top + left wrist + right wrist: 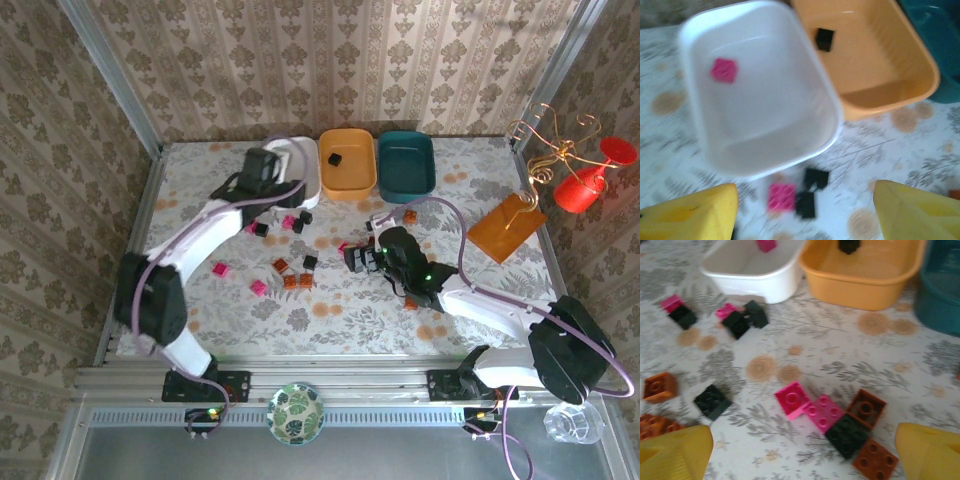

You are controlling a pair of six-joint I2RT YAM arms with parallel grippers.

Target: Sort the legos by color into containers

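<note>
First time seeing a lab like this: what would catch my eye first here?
Three trays stand at the table's far edge: a white tray holding one pink brick, an orange-yellow tray with one black brick, and a teal tray. Pink, black and orange-brown bricks lie scattered on the flowery table.

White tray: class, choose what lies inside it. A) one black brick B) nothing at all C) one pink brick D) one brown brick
C: a single pink brick lies in the white tray; the black brick sits in the orange tray beside it.
</note>
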